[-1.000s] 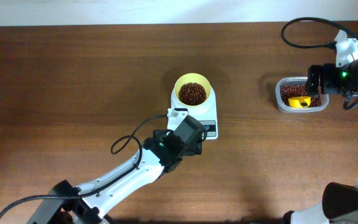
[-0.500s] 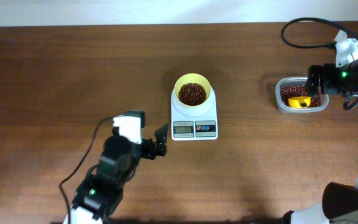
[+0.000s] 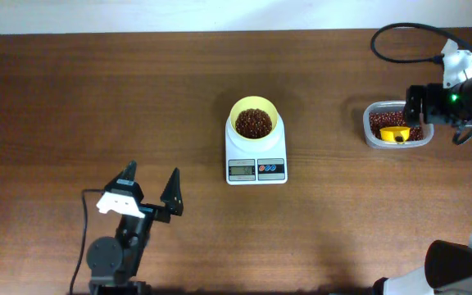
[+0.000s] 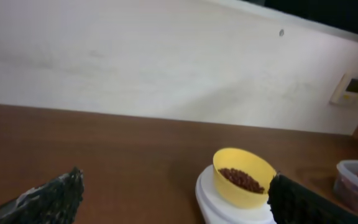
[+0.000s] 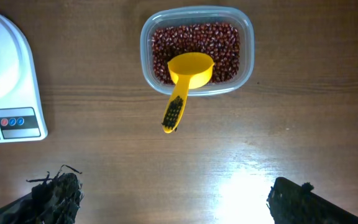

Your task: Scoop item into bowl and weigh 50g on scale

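While the bowl [image 3: 234,123] sat on the back of the scale [image 3: 256,152] with a mound of beans [image 3: 254,123] in it, neither gripper touched it. The left gripper [image 3: 152,175] hung well apart over the table [image 3: 72,98], fingers spread wide, empty. The right gripper [image 5: 179,198], likewise spread and empty, was near the clear container [image 5: 248,43], where the yellow scoop [image 5: 188,70] lay on more beans.

Overhead looks straight down, left wrist low and level, right wrist downward; all share the scale [image 3: 256,154].
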